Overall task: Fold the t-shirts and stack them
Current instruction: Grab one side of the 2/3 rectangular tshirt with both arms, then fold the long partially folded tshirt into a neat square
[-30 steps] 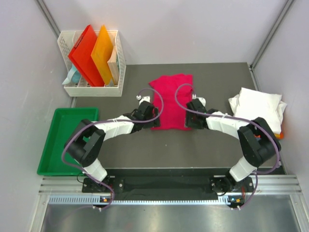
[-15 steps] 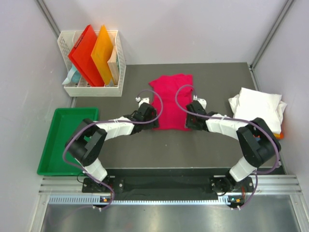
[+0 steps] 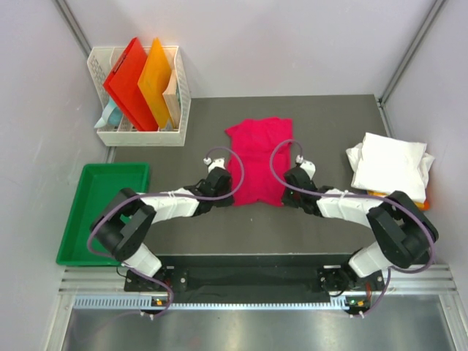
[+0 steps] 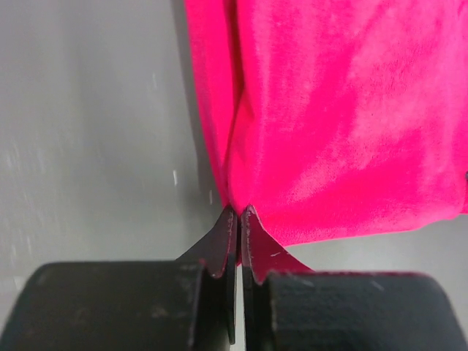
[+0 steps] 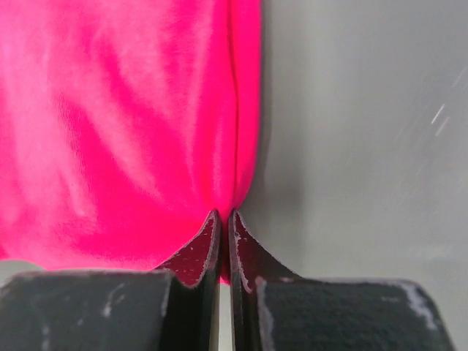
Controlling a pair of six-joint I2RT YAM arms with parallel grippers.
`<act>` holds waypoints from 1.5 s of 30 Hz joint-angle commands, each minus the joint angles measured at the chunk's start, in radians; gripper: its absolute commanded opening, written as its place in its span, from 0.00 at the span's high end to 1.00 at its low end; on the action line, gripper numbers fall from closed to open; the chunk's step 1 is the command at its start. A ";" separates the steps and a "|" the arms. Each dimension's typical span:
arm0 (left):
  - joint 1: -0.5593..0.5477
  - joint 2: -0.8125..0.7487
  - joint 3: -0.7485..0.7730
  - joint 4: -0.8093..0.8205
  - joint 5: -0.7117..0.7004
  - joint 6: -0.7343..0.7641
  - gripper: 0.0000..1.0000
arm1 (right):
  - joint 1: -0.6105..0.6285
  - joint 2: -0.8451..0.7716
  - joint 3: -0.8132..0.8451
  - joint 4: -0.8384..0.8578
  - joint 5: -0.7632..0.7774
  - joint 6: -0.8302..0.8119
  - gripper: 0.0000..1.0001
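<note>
A bright magenta-pink t-shirt (image 3: 257, 159) lies on the dark table (image 3: 322, 117), partly folded into a long strip. My left gripper (image 3: 227, 197) is shut on its near left corner; in the left wrist view the gripper (image 4: 239, 210) pinches the pink cloth (image 4: 344, 110) between its tips. At the near right corner my right gripper (image 3: 284, 198) is shut as well, and the right wrist view shows the gripper (image 5: 224, 215) clamped on the pink cloth (image 5: 124, 124). A folded white t-shirt (image 3: 389, 164) lies at the right edge, orange cloth (image 3: 423, 201) peeking from under it.
A white basket (image 3: 181, 95) at the back left holds stiff red (image 3: 128, 80) and orange folders (image 3: 156, 82). A green tray (image 3: 91, 212) sits left of the table. Grey walls close in on both sides.
Both grippers have closed on the near corners of the pink t-shirt and drawn it a little toward me; its near edge now lies closer to the arms' bases.
</note>
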 commanded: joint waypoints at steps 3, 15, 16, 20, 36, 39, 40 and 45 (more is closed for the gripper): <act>-0.110 -0.128 -0.094 -0.175 -0.015 -0.049 1.00 | 0.159 -0.088 -0.140 -0.283 -0.066 0.120 1.00; -0.330 -0.465 -0.222 -0.447 -0.118 -0.306 1.00 | 0.470 -0.425 -0.284 -0.528 0.000 0.439 1.00; -0.348 -0.487 -0.228 -0.488 -0.126 -0.316 1.00 | 0.504 -0.446 -0.290 -0.539 0.009 0.473 1.00; -0.365 -0.566 -0.216 -0.564 -0.152 -0.313 1.00 | 0.544 -0.529 -0.269 -0.606 0.063 0.513 1.00; -0.357 -0.484 0.119 -0.490 -0.441 0.009 1.00 | 0.378 -0.390 0.222 -0.732 0.408 0.218 1.00; -0.325 -0.442 0.155 -0.435 -0.443 0.057 1.00 | 0.303 -0.378 0.249 -0.702 0.420 0.169 1.00; -0.313 -0.427 0.166 -0.420 -0.440 0.068 1.00 | 0.285 -0.375 0.253 -0.691 0.420 0.152 1.00; -0.204 -0.312 0.254 -0.358 -0.388 0.140 1.00 | 0.148 -0.339 0.285 -0.617 0.405 0.060 1.00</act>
